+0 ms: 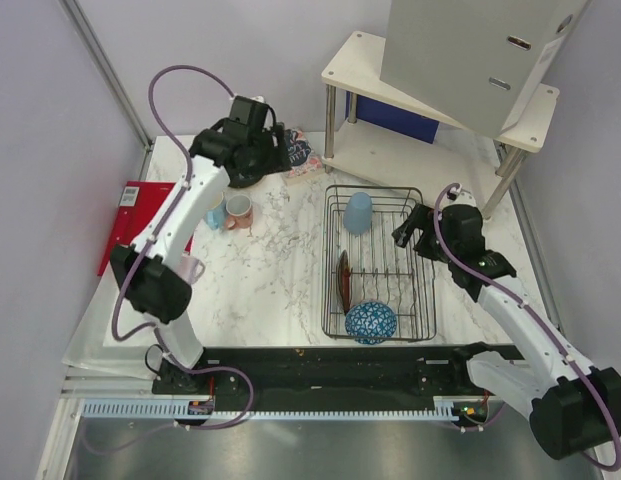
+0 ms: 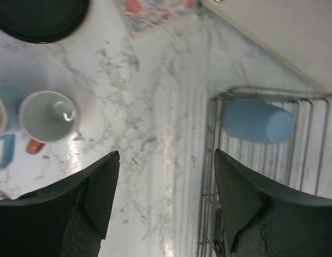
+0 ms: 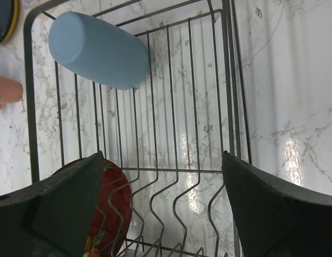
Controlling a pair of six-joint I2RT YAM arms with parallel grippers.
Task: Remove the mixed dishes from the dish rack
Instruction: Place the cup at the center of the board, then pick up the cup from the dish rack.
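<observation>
The rectangular black wire dish rack (image 1: 390,280) sits right of centre on the white marbled worktop (image 1: 280,270), with bare marble between its left rim and the salmon-pink mug (image 1: 238,211). It holds a light-blue cup (image 1: 359,212) at the far end, a dark red-brown plate (image 1: 342,282) on edge and a blue-and-white patterned bowl (image 1: 371,322) nearest. The left arm stretches far — its pincer (image 2: 166,155) released, empty, above marble. The right pincer (image 3: 162,156) hangs spread over the rack, grasping nothing.
</observation>
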